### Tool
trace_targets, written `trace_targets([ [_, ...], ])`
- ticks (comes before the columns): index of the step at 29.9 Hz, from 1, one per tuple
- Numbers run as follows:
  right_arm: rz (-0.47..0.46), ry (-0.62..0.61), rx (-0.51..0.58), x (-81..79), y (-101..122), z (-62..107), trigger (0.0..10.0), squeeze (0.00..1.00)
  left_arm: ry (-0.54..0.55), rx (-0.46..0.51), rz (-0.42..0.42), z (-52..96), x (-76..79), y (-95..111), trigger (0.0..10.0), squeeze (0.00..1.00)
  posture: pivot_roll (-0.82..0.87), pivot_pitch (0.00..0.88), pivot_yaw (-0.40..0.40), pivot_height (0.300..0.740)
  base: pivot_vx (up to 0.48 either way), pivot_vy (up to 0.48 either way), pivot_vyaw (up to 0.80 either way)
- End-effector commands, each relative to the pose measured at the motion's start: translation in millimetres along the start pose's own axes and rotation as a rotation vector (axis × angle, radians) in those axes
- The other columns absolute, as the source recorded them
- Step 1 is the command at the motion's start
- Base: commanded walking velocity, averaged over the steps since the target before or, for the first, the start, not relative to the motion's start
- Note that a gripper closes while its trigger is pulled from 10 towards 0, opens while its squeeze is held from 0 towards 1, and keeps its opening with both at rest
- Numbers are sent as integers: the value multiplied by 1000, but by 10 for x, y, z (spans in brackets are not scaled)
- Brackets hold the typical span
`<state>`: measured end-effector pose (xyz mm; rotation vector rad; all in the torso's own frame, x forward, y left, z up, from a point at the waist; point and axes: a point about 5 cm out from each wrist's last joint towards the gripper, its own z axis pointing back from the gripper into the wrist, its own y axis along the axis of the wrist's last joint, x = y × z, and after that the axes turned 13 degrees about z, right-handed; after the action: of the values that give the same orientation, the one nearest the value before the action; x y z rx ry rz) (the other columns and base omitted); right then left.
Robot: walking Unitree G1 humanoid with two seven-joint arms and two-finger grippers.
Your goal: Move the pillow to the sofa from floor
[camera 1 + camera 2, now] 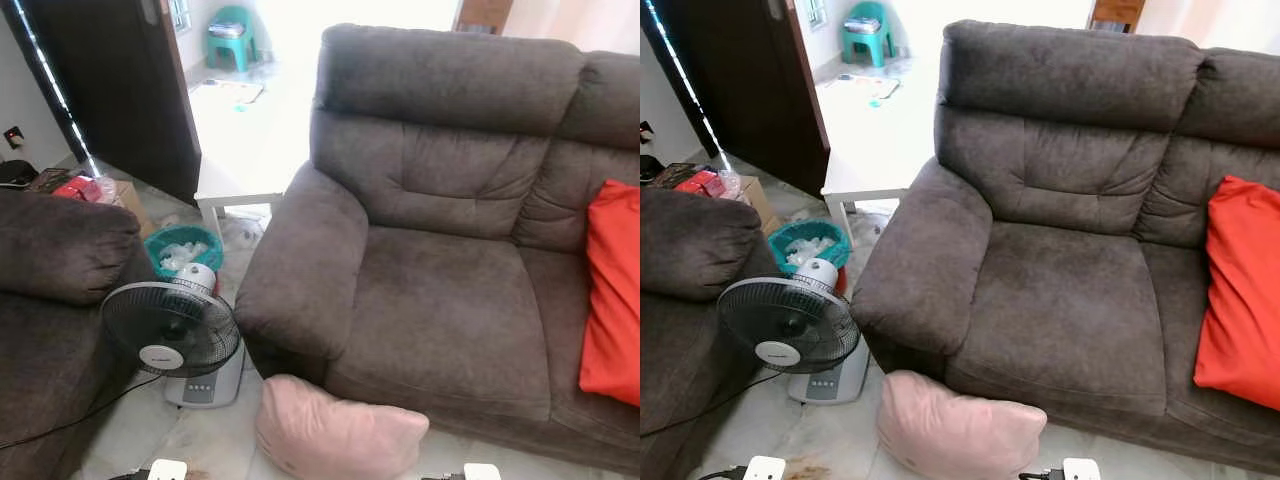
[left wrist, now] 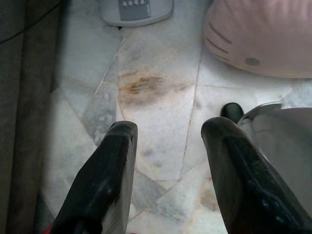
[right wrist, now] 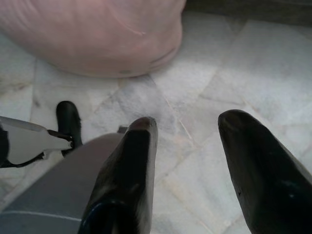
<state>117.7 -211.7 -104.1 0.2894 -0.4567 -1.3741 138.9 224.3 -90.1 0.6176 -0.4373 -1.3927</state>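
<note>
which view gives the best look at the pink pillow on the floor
The left eye view: the pink pillow lies almost whole on the floor against the sofa front. The right eye view shows much the same. The left and right wrist views catch just an edge of it beyond open jaws.

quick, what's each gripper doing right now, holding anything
Left gripper: open, holding nothing, above the floor near the pink pillow.
Right gripper: open, holding nothing, just short of the pink pillow.

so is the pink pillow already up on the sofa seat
No, the pink pillow lies on the tiled floor against the front of the sofa.
</note>
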Motion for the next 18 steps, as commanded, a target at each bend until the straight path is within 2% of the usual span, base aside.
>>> trace_targets([
  [1, -12, -6, -6, 18, -11, 2, 10000, 0, 2, -8, -4, 2, -6, -12, 10000, 0, 109, 0, -27, 740, 0, 0, 0],
  [15, -14, -5, -7, 15, -10, 2, 10000, 0, 1, -14, -7, 3, -13, -17, 10000, 0, 112, 0, -26, 740, 0, 0, 0],
  [18, -7, -2, -8, 14, -10, 2, 10000, 0, 0, -13, -8, 3, -12, -16, 10000, 0, 112, 0, -27, 740, 253, 0, 0],
])
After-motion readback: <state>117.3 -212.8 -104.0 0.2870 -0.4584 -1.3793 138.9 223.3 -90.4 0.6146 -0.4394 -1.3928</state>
